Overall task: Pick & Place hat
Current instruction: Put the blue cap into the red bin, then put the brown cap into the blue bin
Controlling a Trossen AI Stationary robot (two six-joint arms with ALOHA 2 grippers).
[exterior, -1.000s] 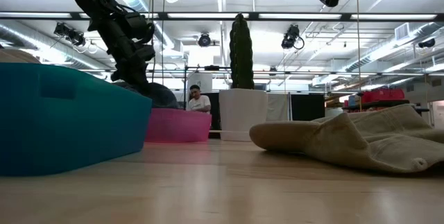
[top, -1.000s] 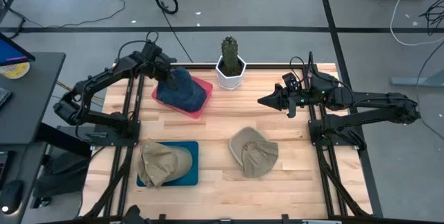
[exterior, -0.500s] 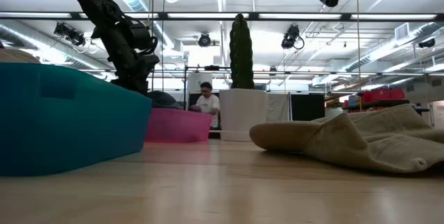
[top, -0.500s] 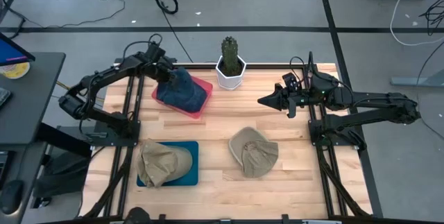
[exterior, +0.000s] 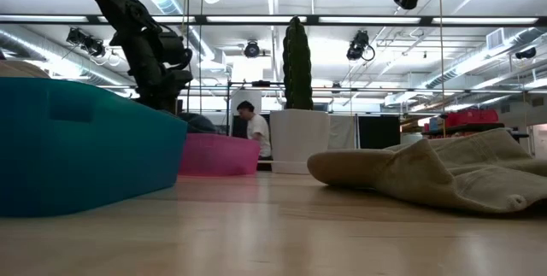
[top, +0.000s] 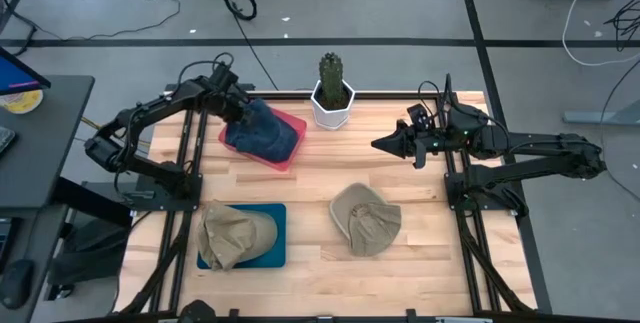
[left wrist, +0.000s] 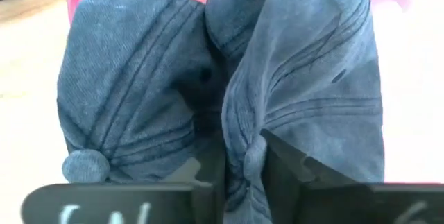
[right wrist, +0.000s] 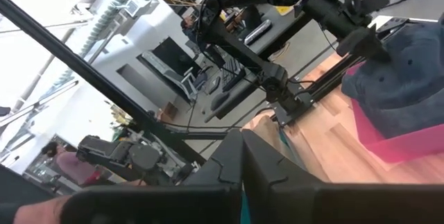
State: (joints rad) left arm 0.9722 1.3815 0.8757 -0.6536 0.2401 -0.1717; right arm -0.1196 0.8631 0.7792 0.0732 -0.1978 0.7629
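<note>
A blue denim hat lies crumpled in the pink tray at the far left of the table. My left gripper stands over the hat's far left part, shut on a fold of it. A tan hat lies flat on the table at the near middle. My right gripper hangs shut in the air at the right, pointing level toward the table's left, holding nothing. My left gripper pinches a raised fold of the blue hat's crown between its two fingers. The fingers come from above, slanting down from the table's far left. The rest of the hat lies slack in the pink tray, spread out beyond the fingers.
A second tan hat lies in a blue tray at the near left. A white pot with a cactus stands at the far middle, next to the pink tray. A person moves in the room behind.
My left gripper has rolled about its own line over the pink tray and tipped a little steeper, still on the blue hat. The hat's crown has settled lower into the tray. My right arm has kept still.
</note>
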